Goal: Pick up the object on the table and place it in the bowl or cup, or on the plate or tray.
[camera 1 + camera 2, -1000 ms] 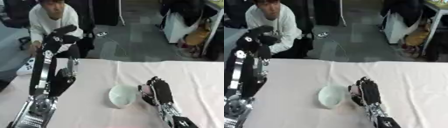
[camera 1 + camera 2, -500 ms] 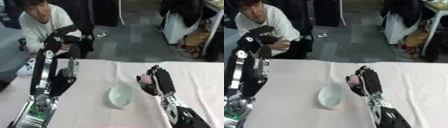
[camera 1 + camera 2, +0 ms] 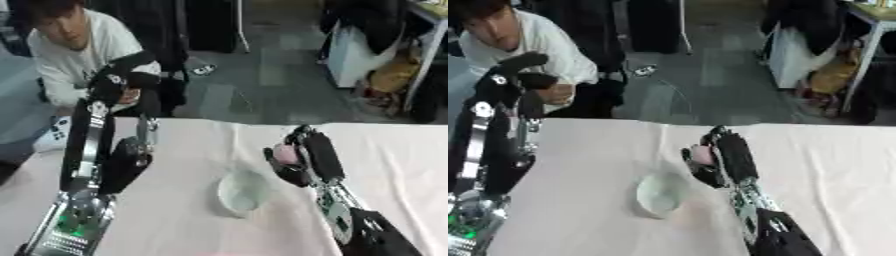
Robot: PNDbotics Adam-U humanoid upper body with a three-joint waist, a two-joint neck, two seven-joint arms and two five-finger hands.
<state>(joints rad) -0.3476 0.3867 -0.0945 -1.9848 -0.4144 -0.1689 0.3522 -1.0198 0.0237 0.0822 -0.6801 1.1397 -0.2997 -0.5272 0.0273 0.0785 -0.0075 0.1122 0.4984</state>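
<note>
Pink object (image 3: 283,153) in right hand (image 3: 306,159); bowl (image 3: 240,191) on white table (image 3: 175,150).

Even indoor light, overall soft blur, faint shadows on tablecloth (image 3: 192,220).

We see bare table (image 3: 175,220) all around the pale bowl (image 3: 239,191), so its open mouth can be reached from above. Our right hand (image 3: 302,157), curled round a pink object (image 3: 284,154), sits just beside the bowl's right rim. Our raised left arm (image 3: 101,150) blocks the left side
</note>
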